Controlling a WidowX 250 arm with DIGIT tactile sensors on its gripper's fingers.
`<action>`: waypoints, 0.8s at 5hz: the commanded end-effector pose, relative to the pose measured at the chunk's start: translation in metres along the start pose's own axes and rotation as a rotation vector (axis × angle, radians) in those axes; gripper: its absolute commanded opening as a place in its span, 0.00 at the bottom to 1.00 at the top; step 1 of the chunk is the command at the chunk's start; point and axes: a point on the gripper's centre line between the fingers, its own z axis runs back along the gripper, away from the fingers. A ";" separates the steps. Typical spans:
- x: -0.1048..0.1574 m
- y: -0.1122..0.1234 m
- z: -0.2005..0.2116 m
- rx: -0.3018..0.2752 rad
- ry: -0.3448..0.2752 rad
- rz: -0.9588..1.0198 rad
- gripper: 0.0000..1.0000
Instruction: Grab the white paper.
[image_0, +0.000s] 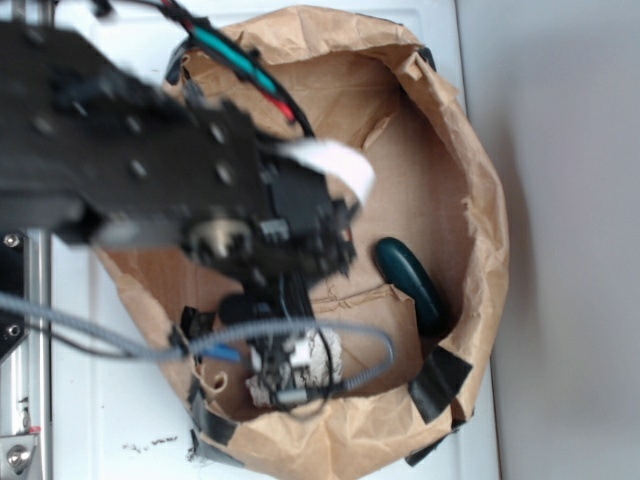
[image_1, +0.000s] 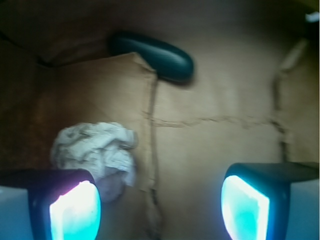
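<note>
Grasp not made yet

Gripper (image_1: 160, 205) is inside the brown paper bag (image_0: 480, 200), jaws spread wide with nothing between them. White paper (image_1: 97, 152) lies on the bag floor at lower left of the wrist view, just beside the left-hand finger (image_1: 70, 207) and partly behind it, not centred in the gap. Overhead view is blurred, so height above the ball is probably small but unclear. Dark teal object (image_1: 155, 56) sits well apart, upper centre. Left to do: shift over the ball, drop, close.

Bare brown paper bag floor (image_1: 215, 145) lies between the spread claw (image_1: 160, 205) fingers; the dark teal oblong object (image_1: 155, 56) lies well beyond.
</note>
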 end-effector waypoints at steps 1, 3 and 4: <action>0.011 -0.030 -0.010 -0.256 0.132 -0.078 1.00; -0.018 -0.043 -0.069 -0.251 0.186 -0.125 1.00; -0.026 -0.046 -0.088 -0.223 0.201 -0.149 1.00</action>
